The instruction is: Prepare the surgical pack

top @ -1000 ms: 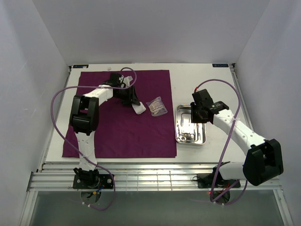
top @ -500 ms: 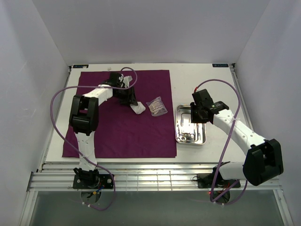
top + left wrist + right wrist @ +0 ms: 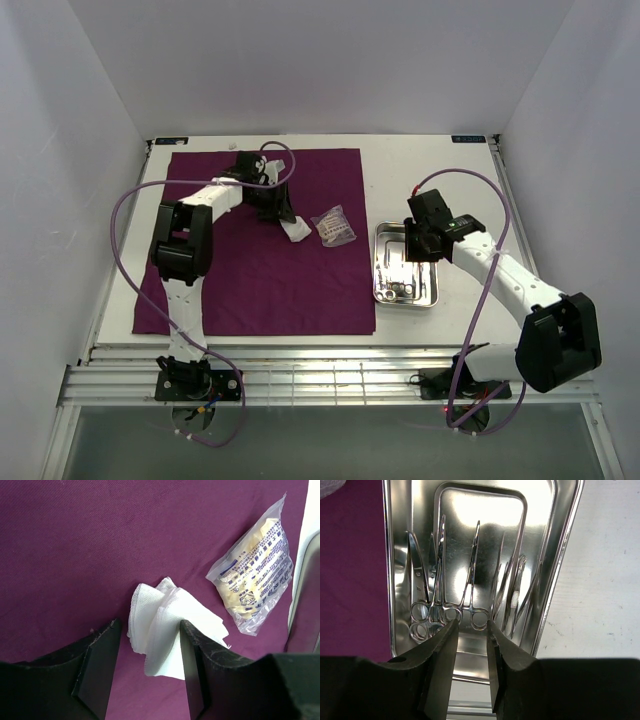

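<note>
The deep-purple cloth (image 3: 250,270) lies flat and unfolded on the table's left half. A stack of white gauze pads (image 3: 297,231) lies on it. In the left wrist view the gauze (image 3: 170,630) lies between my fingers and touches the right finger (image 3: 197,670). My left gripper (image 3: 279,212) (image 3: 150,625) is open just over it. The small steel tray (image 3: 431,296) stands right of the cloth and holds several metal instruments (image 3: 470,585). My right gripper (image 3: 420,246) (image 3: 471,630) hovers over the tray's far half with its jaws a little apart and empty.
A clear plastic packet with yellowish contents (image 3: 334,226) (image 3: 257,582) lies on the cloth between the gauze and the tray. White enclosure walls stand on three sides. A slatted metal edge (image 3: 330,375) runs along the front by the arm bases.
My left gripper has barely moved; the gauze stays where it lay. The right arm has barely moved.
</note>
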Action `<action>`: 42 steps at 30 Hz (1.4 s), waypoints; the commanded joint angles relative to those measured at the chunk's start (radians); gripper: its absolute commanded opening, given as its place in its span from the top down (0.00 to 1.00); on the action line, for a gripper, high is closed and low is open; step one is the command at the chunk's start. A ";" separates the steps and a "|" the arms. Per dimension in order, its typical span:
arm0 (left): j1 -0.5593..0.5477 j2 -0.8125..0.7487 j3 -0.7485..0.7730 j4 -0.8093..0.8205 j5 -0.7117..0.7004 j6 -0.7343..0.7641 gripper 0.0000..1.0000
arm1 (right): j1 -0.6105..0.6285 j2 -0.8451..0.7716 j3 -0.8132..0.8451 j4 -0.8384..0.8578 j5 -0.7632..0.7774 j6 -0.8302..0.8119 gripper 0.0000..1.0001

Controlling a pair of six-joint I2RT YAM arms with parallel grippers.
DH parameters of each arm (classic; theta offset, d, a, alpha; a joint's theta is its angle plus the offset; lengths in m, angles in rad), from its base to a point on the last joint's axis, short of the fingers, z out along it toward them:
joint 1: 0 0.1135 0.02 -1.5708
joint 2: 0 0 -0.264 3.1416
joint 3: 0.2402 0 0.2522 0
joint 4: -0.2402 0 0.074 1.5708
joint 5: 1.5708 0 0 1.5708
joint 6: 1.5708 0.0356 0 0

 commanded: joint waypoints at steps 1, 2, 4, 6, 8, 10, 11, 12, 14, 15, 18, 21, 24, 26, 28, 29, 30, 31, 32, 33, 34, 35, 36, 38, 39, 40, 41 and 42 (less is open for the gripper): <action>-0.007 0.009 -0.031 -0.020 -0.003 0.014 0.39 | 0.005 0.005 0.017 0.003 0.002 0.000 0.65; -0.007 0.013 -0.037 -0.025 -0.011 0.015 0.39 | 0.005 0.005 0.018 0.003 0.004 0.000 0.64; -0.008 0.024 -0.038 -0.037 -0.019 0.018 0.39 | 0.005 0.008 0.020 0.004 0.006 -0.004 0.65; -0.007 0.038 -0.040 -0.040 0.001 0.006 0.40 | 0.005 0.014 0.025 0.001 0.002 -0.006 0.64; -0.007 0.046 -0.038 -0.042 0.041 -0.006 0.41 | 0.005 0.019 0.034 -0.003 0.002 -0.007 0.65; -0.007 0.044 -0.043 -0.042 0.061 -0.011 0.49 | 0.005 0.019 0.041 -0.003 0.004 -0.010 0.65; -0.007 0.043 -0.043 -0.042 0.070 -0.009 0.51 | 0.005 0.017 0.043 -0.005 0.010 -0.010 0.64; -0.007 0.035 -0.043 -0.042 0.073 -0.003 0.54 | 0.005 0.016 0.046 -0.005 0.012 -0.012 0.64; -0.005 0.021 -0.041 -0.042 0.080 0.011 0.65 | 0.005 0.014 0.049 -0.008 0.016 -0.013 0.64; -0.005 0.007 -0.043 -0.042 0.087 0.028 0.69 | 0.007 0.014 0.051 -0.008 0.018 -0.013 0.65; -0.004 -0.014 -0.040 -0.040 0.113 0.055 0.85 | 0.005 0.014 0.051 -0.006 0.015 -0.013 0.64; 0.001 -0.051 -0.038 -0.033 0.153 0.071 1.00 | 0.005 0.017 0.054 -0.003 0.006 -0.012 0.65; 0.004 -0.104 -0.054 0.002 0.208 0.097 1.00 | 0.005 0.014 0.061 0.012 -0.014 -0.013 0.65; 0.004 -0.140 -0.064 0.025 0.254 0.117 1.00 | 0.007 0.005 0.061 0.036 -0.054 -0.023 0.64; 0.004 -0.158 -0.075 0.025 0.285 0.130 1.00 | 0.008 -0.007 0.058 0.116 -0.115 -0.053 0.64; 0.002 -0.177 -0.078 0.025 0.293 0.146 1.00 | 0.008 -0.018 0.055 0.156 -0.195 -0.062 0.62; 0.004 -0.189 -0.084 0.027 0.297 0.158 1.00 | 0.010 -0.020 0.054 0.241 -0.250 -0.072 0.59; 0.004 -0.200 -0.090 0.027 0.314 0.163 1.00 | 0.017 -0.018 0.055 0.286 -0.293 -0.082 0.56; 0.004 -0.212 -0.095 0.027 0.319 0.214 1.00 | 0.024 -0.011 0.060 0.331 -0.374 -0.085 0.50; 0.004 -0.233 -0.098 0.027 0.326 0.228 1.00 | 0.031 -0.003 0.064 0.377 -0.404 -0.085 0.48; 0.002 -0.243 -0.106 0.027 0.339 0.242 1.00 | 0.051 0.005 0.080 0.459 -0.428 -0.089 0.45; 0.004 -0.250 -0.110 0.027 0.359 0.262 1.00 | 0.063 0.028 0.089 0.502 -0.479 -0.090 0.36; 0.002 -0.269 -0.113 0.025 0.366 0.271 1.00 | 0.074 0.043 0.101 0.545 -0.504 -0.090 0.32; 0.004 -0.287 -0.126 0.024 0.380 0.290 1.00 | 0.099 0.090 0.135 0.656 -0.571 -0.075 0.17; 0.002 -0.307 -0.127 0.022 0.385 0.310 1.00 | 0.102 0.109 0.143 0.708 -0.596 -0.061 0.14; 0.002 -0.315 -0.129 0.013 0.389 0.322 1.00 | 0.108 0.126 0.149 0.790 -0.619 -0.046 0.09; 0.002 -0.325 -0.130 0.007 0.396 0.336 1.00 | 0.111 0.161 0.158 0.826 -0.654 -0.015 0.10; 0.002 -0.333 -0.132 -0.002 0.420 0.360 1.00 | 0.116 0.178 0.166 0.854 -0.666 -0.007 0.10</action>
